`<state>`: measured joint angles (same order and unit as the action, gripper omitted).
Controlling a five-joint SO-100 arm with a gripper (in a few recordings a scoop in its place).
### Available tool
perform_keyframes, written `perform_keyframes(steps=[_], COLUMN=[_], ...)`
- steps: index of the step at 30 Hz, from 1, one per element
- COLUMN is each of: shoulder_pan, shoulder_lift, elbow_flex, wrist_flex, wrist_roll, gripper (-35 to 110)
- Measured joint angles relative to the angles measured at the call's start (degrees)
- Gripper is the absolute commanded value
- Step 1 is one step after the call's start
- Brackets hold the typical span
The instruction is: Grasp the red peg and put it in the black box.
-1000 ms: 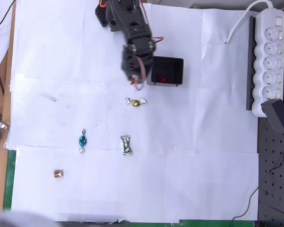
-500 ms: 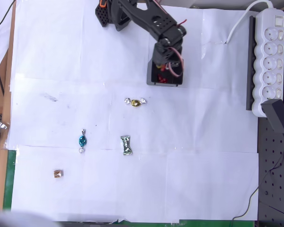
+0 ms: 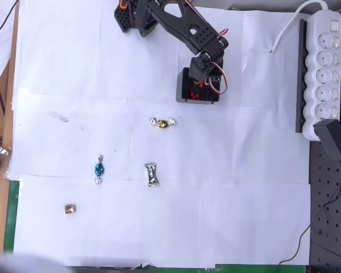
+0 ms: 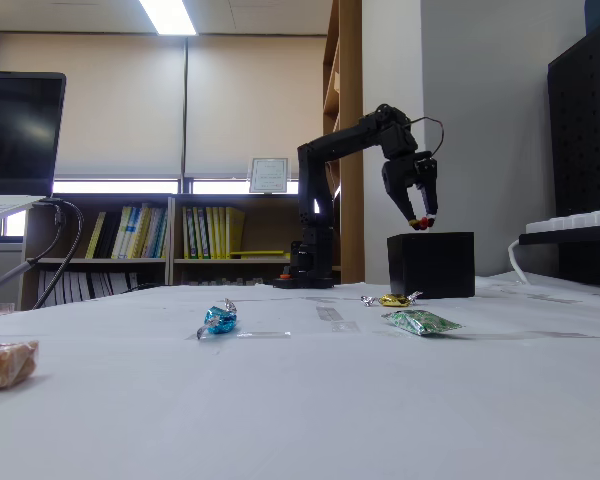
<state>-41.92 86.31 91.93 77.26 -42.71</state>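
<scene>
The black box sits on the white paper near the arm's base; in the fixed view the black box stands at right of centre. Red bits lie inside it in the overhead view. My gripper hangs over the box's opening. In the fixed view my gripper points down just above the box's top edge, shut on the small red peg at its fingertips.
A gold candy lies just in front of the box. A green candy, a blue candy and a brown candy lie further out. A white power strip runs along the right edge.
My gripper has swung from beside the box's left wall to right over its opening, then shifted a little further across it.
</scene>
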Motion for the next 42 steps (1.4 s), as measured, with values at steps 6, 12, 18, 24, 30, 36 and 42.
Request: perform_keyframes(steps=[6,12,18,24,30,36,42], shoulder_pan=[-0.09,0.18,0.70,1.85,1.76,2.99,9.05], shoulder_lift=[0.00,0.00,-0.09,-0.44,-3.69,-9.67,-19.95], elbow_flex=[-0.70,-0.70,-0.70,-0.70,-2.46,-2.64,-7.03], wrist_flex=[-0.62,-0.70,-0.35,-0.35,0.18,2.64,3.34], wrist_roll=[-1.32,-3.96,-3.96,-5.80,-4.04,-4.13,-14.15], gripper=[32,32,32,32,0,0,0])
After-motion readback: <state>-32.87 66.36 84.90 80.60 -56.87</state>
